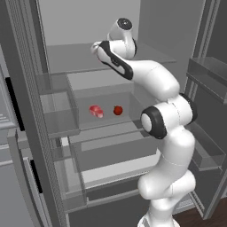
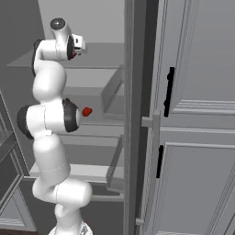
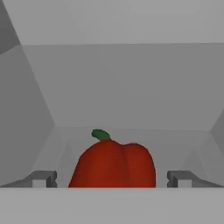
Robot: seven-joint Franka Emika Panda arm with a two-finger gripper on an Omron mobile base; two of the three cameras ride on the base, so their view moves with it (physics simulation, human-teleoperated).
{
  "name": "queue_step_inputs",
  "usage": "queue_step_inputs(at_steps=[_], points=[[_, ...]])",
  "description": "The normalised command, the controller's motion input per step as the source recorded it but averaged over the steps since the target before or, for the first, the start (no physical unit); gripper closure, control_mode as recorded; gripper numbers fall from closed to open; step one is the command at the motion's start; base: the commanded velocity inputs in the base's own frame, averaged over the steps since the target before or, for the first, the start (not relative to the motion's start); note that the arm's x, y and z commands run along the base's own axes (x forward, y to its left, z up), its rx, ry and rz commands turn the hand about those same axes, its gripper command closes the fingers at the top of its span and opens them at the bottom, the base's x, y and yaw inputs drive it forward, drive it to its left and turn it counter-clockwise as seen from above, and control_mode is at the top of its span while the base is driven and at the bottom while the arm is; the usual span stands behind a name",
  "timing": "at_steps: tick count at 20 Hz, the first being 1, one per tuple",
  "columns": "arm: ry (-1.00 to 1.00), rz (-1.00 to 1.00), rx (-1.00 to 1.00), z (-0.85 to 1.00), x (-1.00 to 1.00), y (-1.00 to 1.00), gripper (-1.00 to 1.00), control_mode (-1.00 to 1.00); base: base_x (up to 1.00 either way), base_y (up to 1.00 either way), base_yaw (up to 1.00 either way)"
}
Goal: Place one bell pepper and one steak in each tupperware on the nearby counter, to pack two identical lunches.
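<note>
A: One bell pepper dead ahead of the end effector, sitting between the two fingertips in the hand view. Jaws spread wide, nothing held.

B: Where is it in the fridge?

A: On a grey fridge shelf, close in front of the hand, back wall well behind it. From the left base view a second pepper and a steak lie side by side on a lower shelf, well below the hand.

B: Orientation?

A: Upright as the hand sees it, green stem at the top, so the long axis runs stem to base, crosswise to the jaw line. Fingers flank its widest part, apart from its skin on both sides.

B: Next?

A: My read: small push forward, then close. Round skin could slip if gripped too shallow.
</note>
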Motion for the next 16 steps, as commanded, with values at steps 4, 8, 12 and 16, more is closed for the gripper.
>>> queue_step_inputs(at_steps=[4, 8, 12, 16], points=[[0.0, -0.07, 0.0, -0.13, 0.08, 0.03, -1.0, -1.0, 0.0, 0.0, 0.0], [0.0, -0.07, 0.0, -0.26, -0.03, 0.0, -1.0, -1.0, 0.0, 0.0, 0.0], [0.0, -0.05, 0.0, -0.32, -0.06, 0.0, -1.0, -1.0, 0.0, 0.0, 0.0], [0.0, 0.0, 0.01, -0.07, 0.0, 0.0, -1.0, -1.0, 0.0, 0.0, 0.0]])
